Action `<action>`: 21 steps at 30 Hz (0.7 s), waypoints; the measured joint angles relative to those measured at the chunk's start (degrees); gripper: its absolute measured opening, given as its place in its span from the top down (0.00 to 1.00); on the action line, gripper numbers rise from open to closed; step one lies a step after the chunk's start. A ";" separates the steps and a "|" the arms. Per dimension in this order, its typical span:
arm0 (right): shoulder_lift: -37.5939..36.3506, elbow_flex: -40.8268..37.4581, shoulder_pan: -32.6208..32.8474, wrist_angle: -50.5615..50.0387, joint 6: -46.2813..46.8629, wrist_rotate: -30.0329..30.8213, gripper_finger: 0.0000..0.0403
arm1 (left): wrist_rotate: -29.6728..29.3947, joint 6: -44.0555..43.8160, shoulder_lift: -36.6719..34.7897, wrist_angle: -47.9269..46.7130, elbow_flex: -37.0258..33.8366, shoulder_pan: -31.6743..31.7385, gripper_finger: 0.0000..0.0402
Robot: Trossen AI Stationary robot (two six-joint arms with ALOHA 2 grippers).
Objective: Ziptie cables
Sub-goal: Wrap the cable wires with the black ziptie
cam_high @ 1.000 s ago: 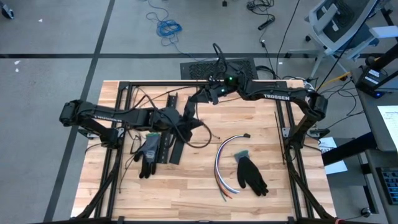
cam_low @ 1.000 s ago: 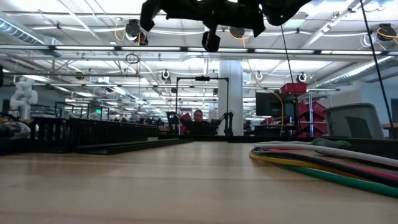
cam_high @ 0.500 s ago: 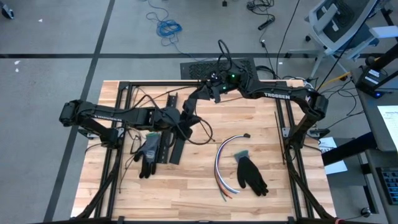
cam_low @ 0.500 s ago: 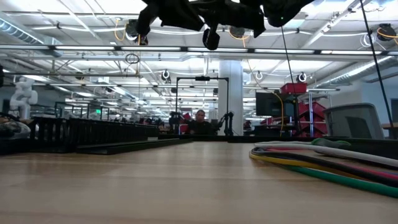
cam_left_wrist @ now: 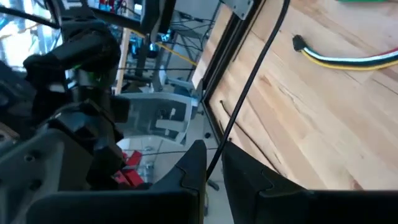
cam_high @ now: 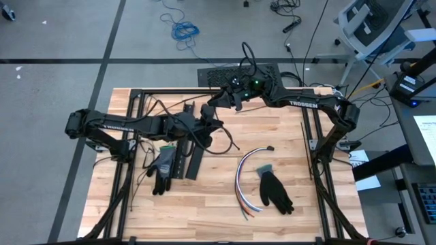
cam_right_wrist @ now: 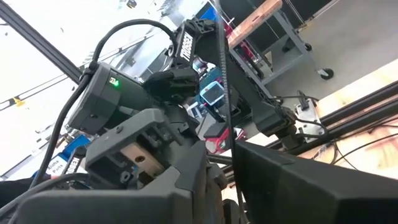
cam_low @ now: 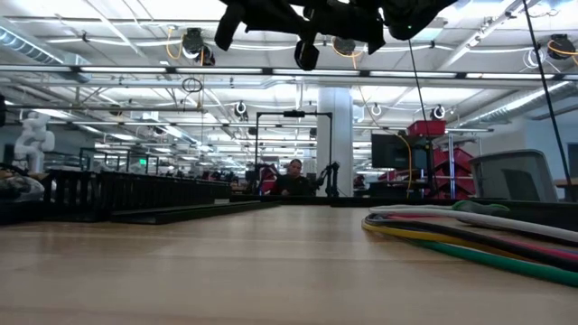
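The cables (cam_high: 246,175), a curved bundle of white, grey, orange and blue wires, lie flat on the wooden table (cam_high: 300,211); the low view shows them at the right (cam_low: 470,236). Above the table's far middle, my left gripper (cam_high: 210,126) is slightly open around a thin black ziptie (cam_left_wrist: 249,87), whose loose tail curves toward the cables (cam_high: 230,141). My right gripper (cam_high: 219,102) faces it just beyond. Its fingers stand slightly apart, with the ziptie's toothed strip (cam_right_wrist: 222,68) rising between them (cam_right_wrist: 227,158). I cannot tell whether they touch it. My left gripper has the ziptie between its two slightly parted fingers (cam_left_wrist: 194,163), at the point where the strand enters the gap (cam_left_wrist: 216,163). The fingers point nearly level toward the table's right and lie roughly along the strand. From the fingers, the ziptie runs forward clear of the table.
A black glove (cam_high: 276,190) lies beside the cables. A grey-and-black glove (cam_high: 162,169) and black slotted strips (cam_high: 189,162) lie under the left arm. Black frame rails (cam_high: 308,136) border the table. Bare wood shows along the near edge.
My left gripper has turned a little above the table. The ziptie's loose loop, which hung as a round bow under that gripper, has risen a little with it. The cables and gloves have stayed where they were.
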 joint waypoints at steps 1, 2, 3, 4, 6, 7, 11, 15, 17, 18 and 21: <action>0.00 0.00 0.00 0.07 -0.30 0.00 0.81 | -0.77 0.08 0.00 -0.06 0.00 0.00 0.87; 0.00 0.00 0.00 0.11 -0.37 0.00 0.81 | -1.72 0.69 0.00 -0.06 0.00 0.02 0.87; 0.00 0.00 0.00 0.12 -0.39 0.00 0.81 | -2.53 1.52 0.00 -0.06 0.00 0.02 0.87; 0.00 0.00 0.00 0.04 -0.41 0.00 0.82 | -3.04 1.97 0.00 -0.06 0.00 0.05 0.87; 0.01 0.00 0.00 -0.07 -0.61 -0.01 0.84 | -3.38 1.89 0.00 -0.05 0.00 0.17 0.87; 0.00 0.00 0.00 -0.07 -0.64 -0.07 0.85 | -3.39 1.92 0.00 -0.06 0.00 0.20 0.87; 0.02 0.00 0.00 -0.09 -0.61 -0.24 0.89 | -3.41 2.18 0.00 -0.06 0.00 0.15 0.87; 0.01 0.00 -0.20 -0.29 -0.96 -0.31 0.92 | -4.92 2.16 0.00 -0.09 0.00 0.15 0.87; 0.02 0.00 -0.46 -0.31 -1.01 -0.33 0.94 | -5.03 2.16 -0.22 -0.13 0.00 0.15 0.87; 0.00 0.00 -0.70 -0.29 -1.16 -0.33 0.94 | -5.03 2.06 -0.32 -0.09 0.00 0.15 0.87; 0.01 0.00 -1.06 -0.34 -1.23 -0.33 0.98 | -5.03 1.82 -0.42 -0.06 0.00 0.15 0.87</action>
